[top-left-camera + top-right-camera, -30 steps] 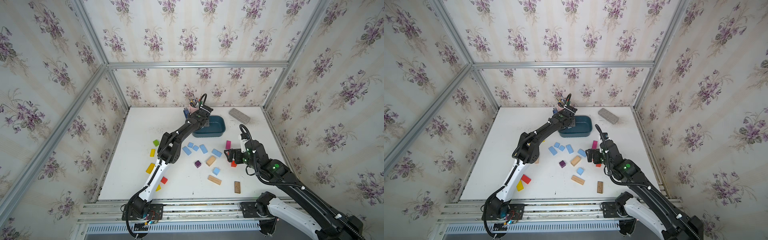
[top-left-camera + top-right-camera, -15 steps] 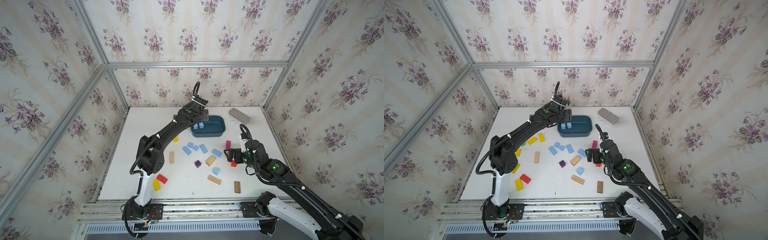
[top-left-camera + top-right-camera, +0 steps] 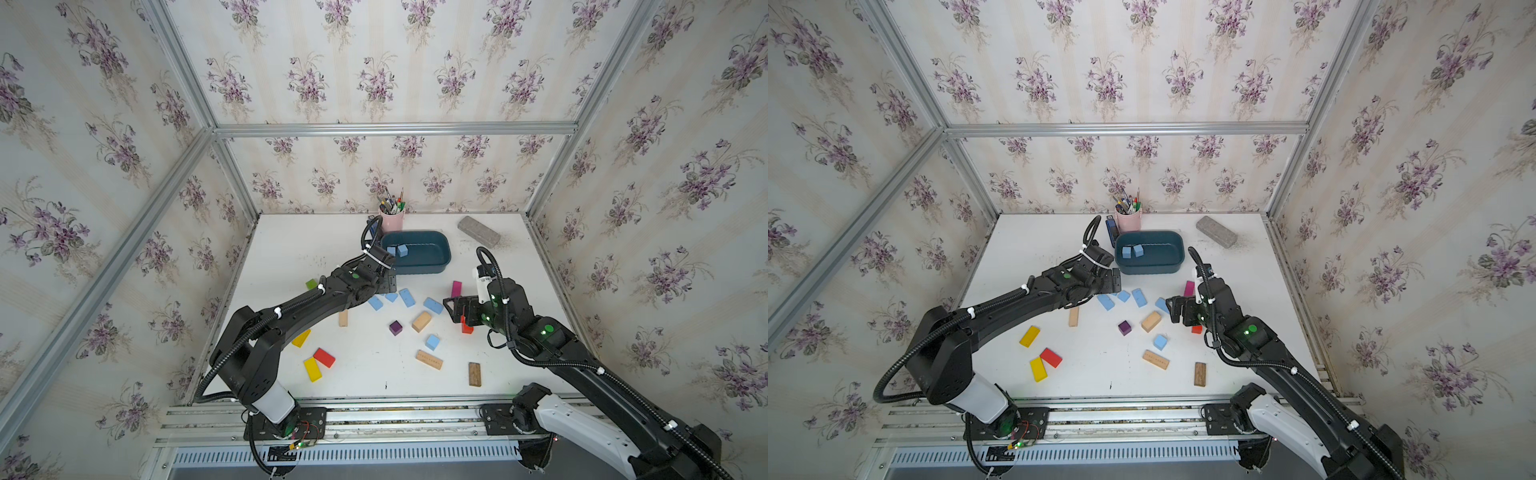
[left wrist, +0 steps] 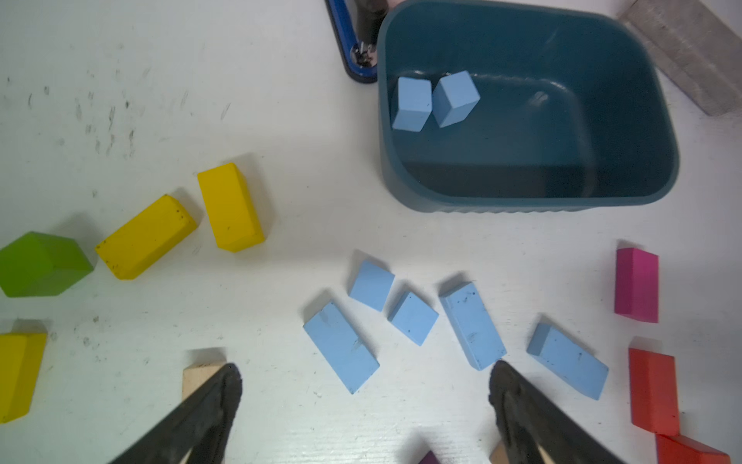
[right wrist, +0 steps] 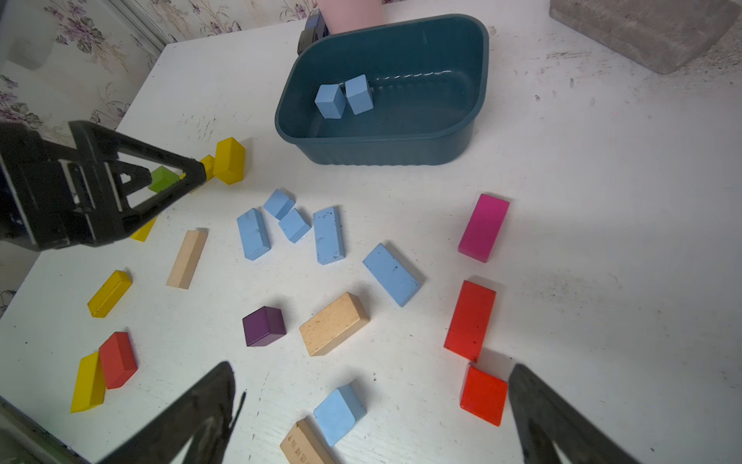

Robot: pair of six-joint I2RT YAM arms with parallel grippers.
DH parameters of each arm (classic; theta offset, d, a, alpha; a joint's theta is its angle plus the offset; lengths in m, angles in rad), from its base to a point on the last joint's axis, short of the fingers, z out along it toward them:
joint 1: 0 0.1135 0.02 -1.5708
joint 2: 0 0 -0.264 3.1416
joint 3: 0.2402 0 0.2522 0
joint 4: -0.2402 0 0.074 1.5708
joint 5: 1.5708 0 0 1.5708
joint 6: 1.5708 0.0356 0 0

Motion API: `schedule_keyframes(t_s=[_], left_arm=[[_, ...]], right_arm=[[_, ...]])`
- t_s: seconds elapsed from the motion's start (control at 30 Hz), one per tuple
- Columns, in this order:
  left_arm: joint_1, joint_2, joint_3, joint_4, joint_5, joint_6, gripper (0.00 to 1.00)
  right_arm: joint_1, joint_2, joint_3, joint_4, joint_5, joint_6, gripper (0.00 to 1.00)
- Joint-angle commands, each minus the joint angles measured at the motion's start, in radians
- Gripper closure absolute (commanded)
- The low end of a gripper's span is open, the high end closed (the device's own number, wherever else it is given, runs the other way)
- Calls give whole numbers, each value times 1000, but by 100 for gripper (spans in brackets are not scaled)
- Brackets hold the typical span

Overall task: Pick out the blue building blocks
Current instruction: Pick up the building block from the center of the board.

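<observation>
Two blue building blocks [image 3: 397, 250] [image 4: 411, 103] [image 5: 330, 100] lie side by side in the dark teal tub [image 3: 440, 266] at the back. Several more blue blocks [image 3: 407, 297] [image 4: 341, 345] [image 5: 329, 235] lie scattered on the white table just in front of the tub. A single blue cube [image 3: 432, 342] [image 5: 339, 413] sits nearer the front. My left gripper [image 4: 365, 373] [image 3: 388, 282] hovers open and empty beside the tub's near left corner, above the scattered blocks. My right gripper [image 5: 373, 375] [image 3: 455, 309] hangs open and empty above the single cube.
A pink pen cup [image 3: 391, 220] and a dark blue stapler [image 3: 1111, 232] stand behind the tub, with a grey brick [image 3: 478, 231] at the back right. Yellow [image 3: 311, 369], red [image 3: 324, 357], green [image 3: 311, 284], magenta [image 3: 456, 288], purple [image 3: 395, 328] and wooden [image 3: 429, 359] blocks lie around.
My left gripper has opened and drawn back from above the tub to the table in front of it. The right arm has not moved.
</observation>
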Motion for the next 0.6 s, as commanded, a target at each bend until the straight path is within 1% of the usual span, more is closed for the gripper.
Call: schedule_keyframes(t_s=[0.0, 0.13, 0.3, 0.57], left_arm=[[-7, 13, -37, 46, -45, -90, 4], [-14, 73, -40, 50, -39, -124, 6], [-17, 140, -32, 54, -27, -146, 9], [-18, 199, -15, 55, -47, -140, 16]], right_arm=[[2, 3, 7, 42, -34, 12, 0], [2, -8, -1, 44, -51, 17, 0], [2, -33, -20, 31, -42, 16, 0], [1, -40, -37, 34, -45, 20, 0]])
